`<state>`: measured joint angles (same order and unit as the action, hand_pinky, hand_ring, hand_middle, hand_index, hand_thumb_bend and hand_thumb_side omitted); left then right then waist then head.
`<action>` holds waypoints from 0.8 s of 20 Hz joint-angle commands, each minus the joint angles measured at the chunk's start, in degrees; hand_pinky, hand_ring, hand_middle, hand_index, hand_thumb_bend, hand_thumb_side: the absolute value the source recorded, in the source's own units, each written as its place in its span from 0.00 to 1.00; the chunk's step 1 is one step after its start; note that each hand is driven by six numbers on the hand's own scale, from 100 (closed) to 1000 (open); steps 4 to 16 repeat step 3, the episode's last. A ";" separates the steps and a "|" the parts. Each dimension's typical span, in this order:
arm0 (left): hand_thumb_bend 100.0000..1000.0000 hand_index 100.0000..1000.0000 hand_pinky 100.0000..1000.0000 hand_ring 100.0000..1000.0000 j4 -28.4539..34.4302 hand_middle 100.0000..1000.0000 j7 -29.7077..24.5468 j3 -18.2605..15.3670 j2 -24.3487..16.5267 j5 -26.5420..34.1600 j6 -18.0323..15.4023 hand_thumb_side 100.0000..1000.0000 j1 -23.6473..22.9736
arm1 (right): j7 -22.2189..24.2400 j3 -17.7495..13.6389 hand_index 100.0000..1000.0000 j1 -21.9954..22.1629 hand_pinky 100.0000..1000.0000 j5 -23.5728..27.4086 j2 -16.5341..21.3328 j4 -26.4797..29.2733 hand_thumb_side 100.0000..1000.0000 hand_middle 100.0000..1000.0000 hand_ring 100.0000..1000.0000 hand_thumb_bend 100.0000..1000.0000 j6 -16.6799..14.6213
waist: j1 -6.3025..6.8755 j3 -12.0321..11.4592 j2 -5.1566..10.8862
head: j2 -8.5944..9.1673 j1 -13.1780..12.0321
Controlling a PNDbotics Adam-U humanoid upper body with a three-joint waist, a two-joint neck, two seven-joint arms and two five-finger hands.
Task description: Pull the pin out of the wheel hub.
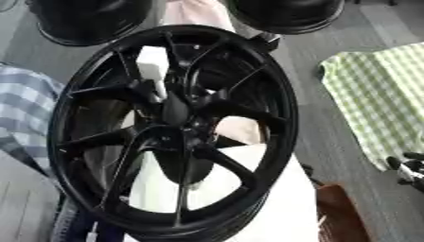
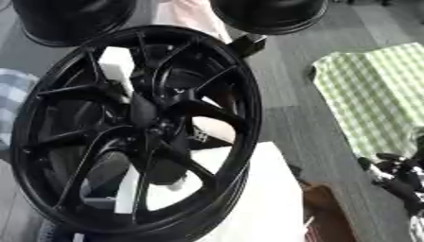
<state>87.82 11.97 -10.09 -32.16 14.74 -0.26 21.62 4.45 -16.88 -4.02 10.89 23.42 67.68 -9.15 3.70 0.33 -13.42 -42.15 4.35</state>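
Black and filling most of our view, the wheel hub (image 1: 170, 127) stands tilted on its rim over a white surface (image 1: 273, 198), and we cannot make out the pin among the dark spokes at its centre, so we cannot say whether it is in or already out. Our right hand (image 2: 396, 176) shows at the right edge, well apart from the hub and beside a green checked cloth (image 2: 381, 94), but whether its fingers are open or curled we cannot tell; our left hand is out of sight. If the pin is seated, we judge it wise to find it by the centre and draw along its axis, keeping the hub steady.
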 commanded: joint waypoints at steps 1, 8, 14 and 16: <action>0.22 0.68 0.62 0.53 0.77 0.48 2.13 -0.98 5.09 2.53 0.42 0.60 -0.21 | 0.04 -0.10 0.64 -0.43 0.43 0.30 0.79 0.65 0.18 0.45 0.58 0.56 -0.08 | -0.37 0.07 1.03 | 0.51 0.08; 0.23 0.68 0.62 0.53 -0.58 0.48 3.46 -1.56 8.41 2.75 0.22 0.61 -0.59 | -0.03 -0.10 0.64 -0.46 0.43 0.31 0.76 0.65 0.18 0.45 0.58 0.56 -0.13 | -0.44 0.04 1.01 | 0.41 0.22; 0.23 0.68 0.62 0.53 -0.58 0.48 3.46 -1.56 8.41 2.75 0.22 0.61 -0.59 | -0.03 -0.10 0.64 -0.46 0.43 0.31 0.76 0.65 0.18 0.45 0.58 0.56 -0.13 | -0.44 0.04 1.01 | 0.41 0.22; 0.23 0.68 0.62 0.53 -0.58 0.48 3.46 -1.56 8.41 2.75 0.22 0.61 -0.59 | -0.03 -0.10 0.64 -0.46 0.43 0.31 0.76 0.65 0.18 0.45 0.58 0.56 -0.13 | -0.44 0.04 1.01 | 0.41 0.22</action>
